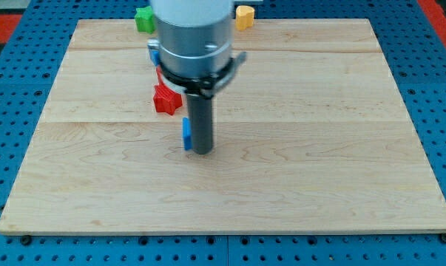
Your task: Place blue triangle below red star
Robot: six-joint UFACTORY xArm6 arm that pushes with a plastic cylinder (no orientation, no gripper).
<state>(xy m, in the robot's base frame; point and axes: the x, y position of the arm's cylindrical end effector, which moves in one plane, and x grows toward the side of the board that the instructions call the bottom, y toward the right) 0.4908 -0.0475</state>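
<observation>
Here, with no fingers on the rod to report, my tip [201, 152] touches the blue triangle [186, 134] just below the red star [166, 98] toward the desk [319, 148]'s top edge, so a skewed push could knock the star.

We see a pale wooden board [282, 148] with fine grain, lying on a blue pegboard surface [8, 148] dotted with dark holes. Far off, red shows at both corners. The blocks are red [164, 99], blue [186, 134], green [144, 18] and yellow [244, 15]. The arm's housing [193, 33] is silver-grey, and the rod down to my tip [201, 151] is dark.
</observation>
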